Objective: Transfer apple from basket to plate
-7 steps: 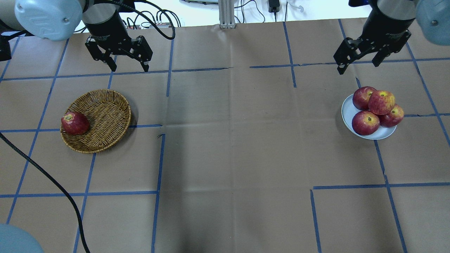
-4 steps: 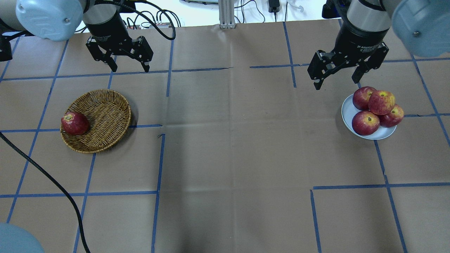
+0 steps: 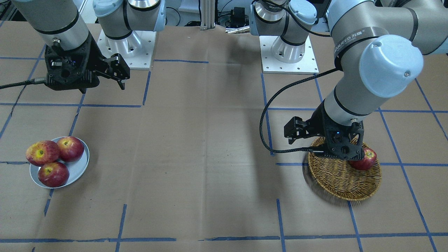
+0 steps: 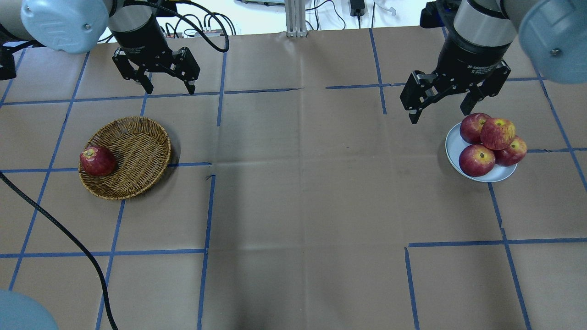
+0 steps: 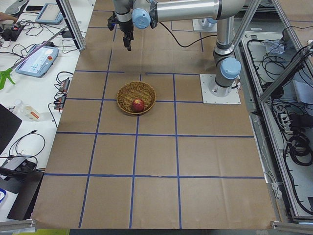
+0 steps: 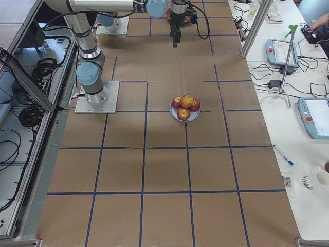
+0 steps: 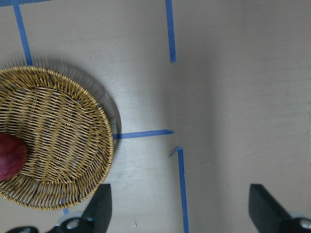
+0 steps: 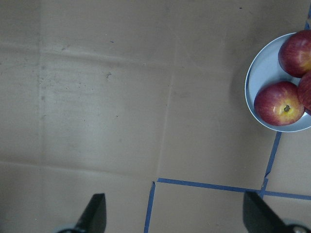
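From my console the job looks all but finished. The apple (image 4: 497, 133), the paler pinkish one with the broad yellow patch round its stem, is on the plate (image 4: 453, 145) at the robot's right. It is perched on top of the three darker apples (image 4: 477, 160) already there. The basket (image 4: 137, 146) at the robot's left holds only one dark red apple (image 4: 97, 161), tucked against its wall on the side away from the table's middle. I take that one to be no part of this transfer. The right gripper (image 4: 439, 114) hovers high above the table, off the plate's side toward the middle, with its jaws spread wide and nothing between them. The right wrist camera agrees: both fingers (image 8: 96, 213) stand well apart over bare paper, with the plate off at the edge of the picture. The left gripper (image 4: 169, 90) hangs beyond the basket, likewise spread and empty. I can't be sure whether the pale apple touches the plate itself or only rests on its neighbours; in the front-facing view it seems to lean out over the rim. So I judge the placing done. What is left, as I see it, is to clear the right arm away and check that the pile stays put.
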Robot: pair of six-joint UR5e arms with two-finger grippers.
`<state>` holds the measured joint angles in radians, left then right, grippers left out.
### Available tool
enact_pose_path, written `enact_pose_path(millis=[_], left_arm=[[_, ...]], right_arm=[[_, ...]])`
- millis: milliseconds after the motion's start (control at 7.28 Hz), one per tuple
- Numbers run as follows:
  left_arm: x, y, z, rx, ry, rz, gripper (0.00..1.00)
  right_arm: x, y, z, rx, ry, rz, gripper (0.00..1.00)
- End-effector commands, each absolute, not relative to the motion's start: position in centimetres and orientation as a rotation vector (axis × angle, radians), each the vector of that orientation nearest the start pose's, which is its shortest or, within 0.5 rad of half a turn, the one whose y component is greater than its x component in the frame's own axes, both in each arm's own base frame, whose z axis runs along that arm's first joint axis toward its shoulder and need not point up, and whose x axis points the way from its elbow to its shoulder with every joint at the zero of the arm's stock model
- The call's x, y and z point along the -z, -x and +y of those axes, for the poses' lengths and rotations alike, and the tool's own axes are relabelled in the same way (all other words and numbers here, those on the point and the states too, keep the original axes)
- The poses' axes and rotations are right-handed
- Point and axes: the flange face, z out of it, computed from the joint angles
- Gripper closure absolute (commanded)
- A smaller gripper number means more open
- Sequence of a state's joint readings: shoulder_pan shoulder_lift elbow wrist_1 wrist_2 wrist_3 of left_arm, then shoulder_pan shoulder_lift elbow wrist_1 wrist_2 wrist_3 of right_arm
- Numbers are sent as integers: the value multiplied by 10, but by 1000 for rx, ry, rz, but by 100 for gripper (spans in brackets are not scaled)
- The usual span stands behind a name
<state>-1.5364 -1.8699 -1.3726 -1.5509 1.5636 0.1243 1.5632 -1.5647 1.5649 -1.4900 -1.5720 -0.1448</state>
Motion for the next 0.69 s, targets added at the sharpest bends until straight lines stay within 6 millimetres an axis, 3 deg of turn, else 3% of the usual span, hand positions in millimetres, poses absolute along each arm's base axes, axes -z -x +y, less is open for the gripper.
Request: enact_pose_path(millis=[0, 550], left_arm=[[-422, 112, -611, -125, -140, 3148, 1], [-422, 119, -610, -127, -157, 3147, 1]], right_arm=[[-481, -129, -486, -123, 214, 3127, 0], [-481, -130, -487, -115, 223, 3124, 0]])
